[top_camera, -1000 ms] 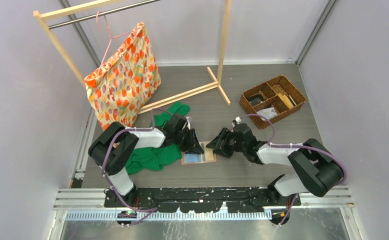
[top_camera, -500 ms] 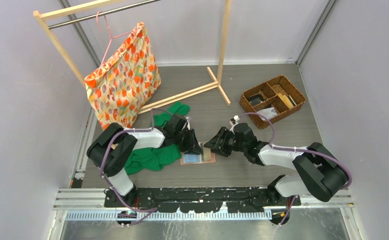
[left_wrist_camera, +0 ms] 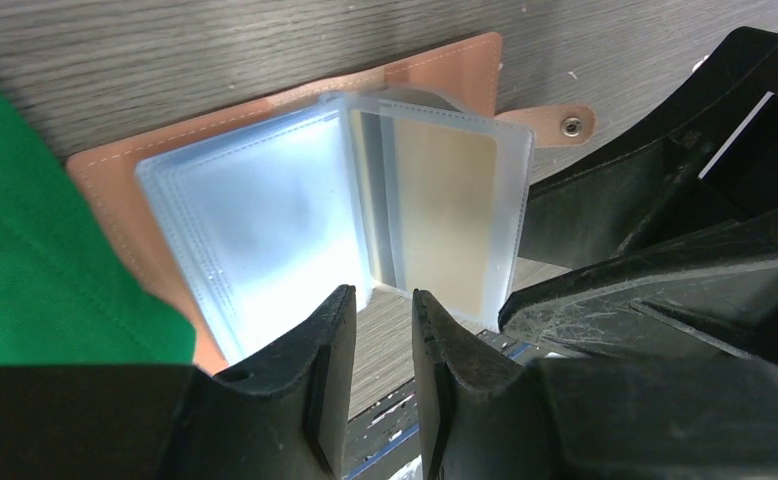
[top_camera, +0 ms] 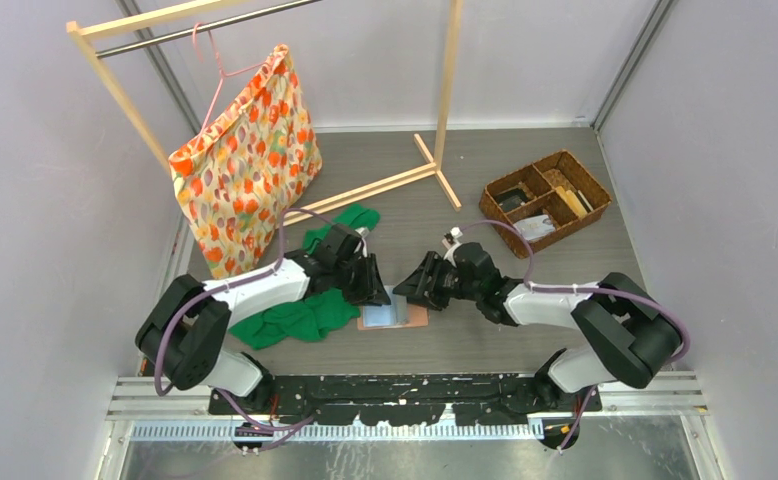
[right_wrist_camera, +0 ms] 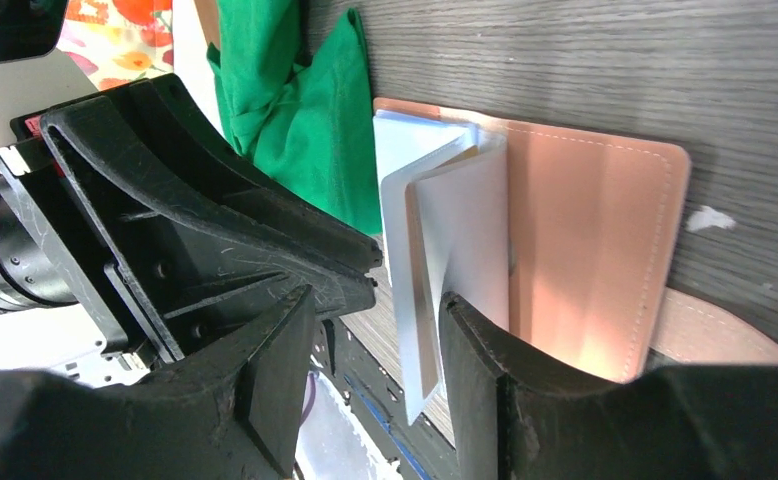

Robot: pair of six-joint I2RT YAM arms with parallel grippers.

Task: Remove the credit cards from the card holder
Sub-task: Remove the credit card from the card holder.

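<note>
one card holder (top_camera: 410, 318) lies open, long axis left-right; left gripper (left_wrist_camera: 383, 300) jaws narrowly apart, right gripper (right_wrist_camera: 380, 298) spread.

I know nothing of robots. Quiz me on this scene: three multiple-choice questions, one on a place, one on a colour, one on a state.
1. The card holder lies: A. on the table between the left gripper and right gripper; B. lifted in the air; C. on a shelf.
2. The cloth beside it is: A. blue; B. green; C. yellow.
3. The holder is: A. snapped shut; B. rolled up; C. open.
Answers: A, it lies flat between both grippers; B, plainly green; C, its clear sleeves show.
</note>
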